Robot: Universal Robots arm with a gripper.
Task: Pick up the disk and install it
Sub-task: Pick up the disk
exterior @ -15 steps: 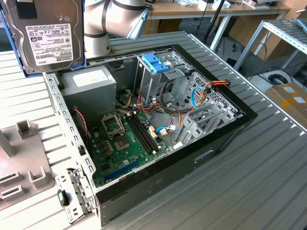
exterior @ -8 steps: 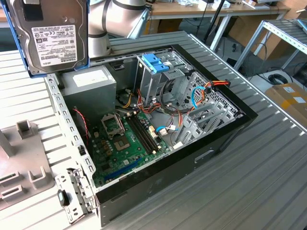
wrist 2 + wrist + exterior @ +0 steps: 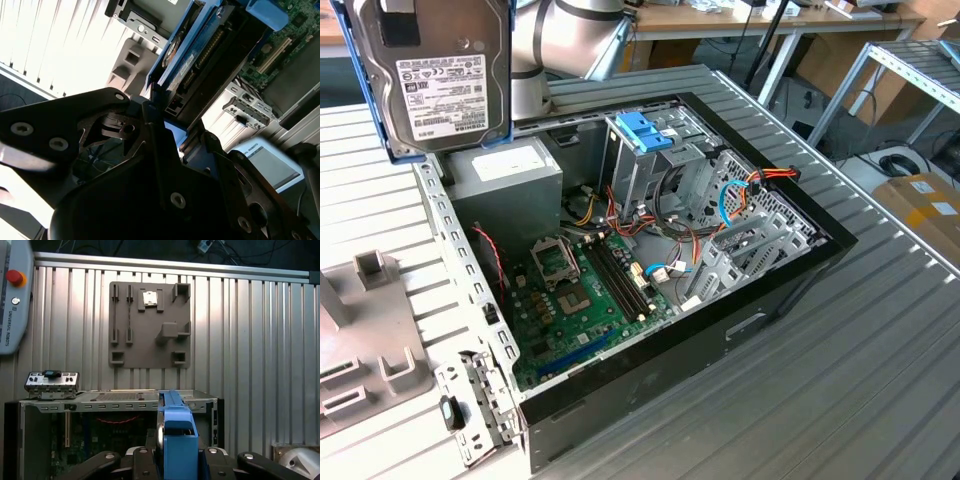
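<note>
Disk [image 3: 440, 85] held upright, label side facing exterior view, high at exterior view's left, above grey power-supply box [image 3: 510, 180] in corner of open computer case [image 3: 790, 270]. In first wrist view my claw [image 3: 176, 462] pinches disk by blue carrier frame, one finger each side. Motherboard [image 3: 585, 290] lies in case floor. Drive cage [image 3: 632, 180] topped by blue clip [image 3: 645, 130] stands apart from disk. Case rests on ribbed counter [image 3: 880, 360]; grey fixture plate [image 3: 150, 325] lies beside it.

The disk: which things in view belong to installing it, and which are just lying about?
Job: disk, held by the gripper; computer case, open; drive cage.
Lying about: grey fixture plate; cardboard box; teach pendant.
</note>
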